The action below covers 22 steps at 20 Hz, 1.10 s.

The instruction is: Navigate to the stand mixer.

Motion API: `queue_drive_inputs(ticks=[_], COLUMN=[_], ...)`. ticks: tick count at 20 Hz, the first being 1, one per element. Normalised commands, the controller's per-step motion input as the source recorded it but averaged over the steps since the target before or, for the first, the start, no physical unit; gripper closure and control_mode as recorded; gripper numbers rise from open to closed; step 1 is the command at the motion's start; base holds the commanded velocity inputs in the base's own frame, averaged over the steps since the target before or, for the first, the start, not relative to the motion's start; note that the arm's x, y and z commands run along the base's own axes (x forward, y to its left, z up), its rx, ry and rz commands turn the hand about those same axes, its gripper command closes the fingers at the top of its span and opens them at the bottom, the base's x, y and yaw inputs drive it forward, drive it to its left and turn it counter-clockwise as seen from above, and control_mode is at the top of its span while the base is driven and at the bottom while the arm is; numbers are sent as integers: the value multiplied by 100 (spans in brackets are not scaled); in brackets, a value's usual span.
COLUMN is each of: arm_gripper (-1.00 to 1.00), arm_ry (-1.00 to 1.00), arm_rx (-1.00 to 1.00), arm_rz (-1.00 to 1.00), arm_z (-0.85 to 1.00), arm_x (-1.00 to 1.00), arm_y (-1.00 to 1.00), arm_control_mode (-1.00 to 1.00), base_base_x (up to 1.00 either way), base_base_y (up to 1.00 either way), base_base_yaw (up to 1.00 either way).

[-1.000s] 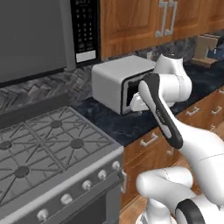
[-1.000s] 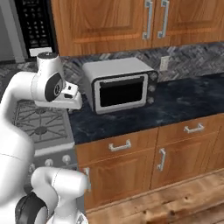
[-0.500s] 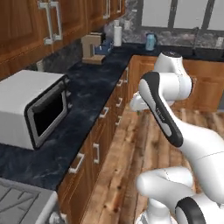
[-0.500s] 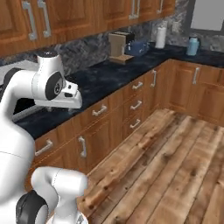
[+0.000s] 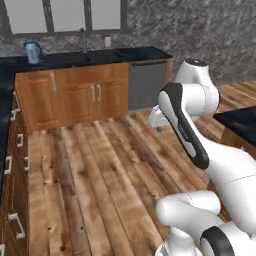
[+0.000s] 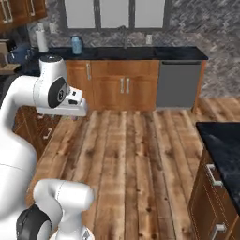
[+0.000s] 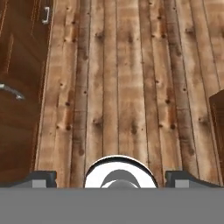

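While I am looking across the wooden floor (image 6: pixel 136 154) toward the far counter (image 6: pixel 140 52) with its dishwasher (image 6: pixel 179 84) and blue kettle (image 6: pixel 76 45), I am seeing no mixer anywhere. The gripper (image 7: pixel 111 180) is hanging over the planks, fingers wide apart, holding nothing.

Wide wood-plank floor (image 6: pixel 140 154), knotty and warm brown, running toward a far run of wooden base cabinets (image 6: pixel 119 89) under a dark surface (image 6: pixel 140 52). Grey dishwasher panel (image 6: pixel 179 84) set into that run at its right end. Grey herringbone wall tile (image 5: pixel 200 30) behind, with pale dark-framed windows (image 6: pixel 115 13) above. Faucet (image 6: pixel 124 38) rising at the middle of the far surface. More drawer fronts with metal handles (image 5: pixel 14 150) along the left side. Corner of another dark surface (image 6: pixel 222 145) at the near right.
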Motion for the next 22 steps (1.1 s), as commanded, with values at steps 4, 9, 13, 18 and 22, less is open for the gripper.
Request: queue_drive_inputs(ticks=[4,9,13,18,22], arm_gripper=[-100,-100,-100,-100,-100], arm_ry=[0,0,0,0,0], arm_rx=[0,0,0,0,0], arm_rz=[0,0,0,0,0], arm_z=[0,0,0,0,0], arm_x=[0,0,0,0,0], arm_y=[0,0,0,0,0], arm_control_mode=[100,100,100,100,100], base_base_x=[5,8,32,73,77], base_base_y=[-43,-29,-8,0,0], base_base_yaw=[-95,-96,-91,-79,-77])
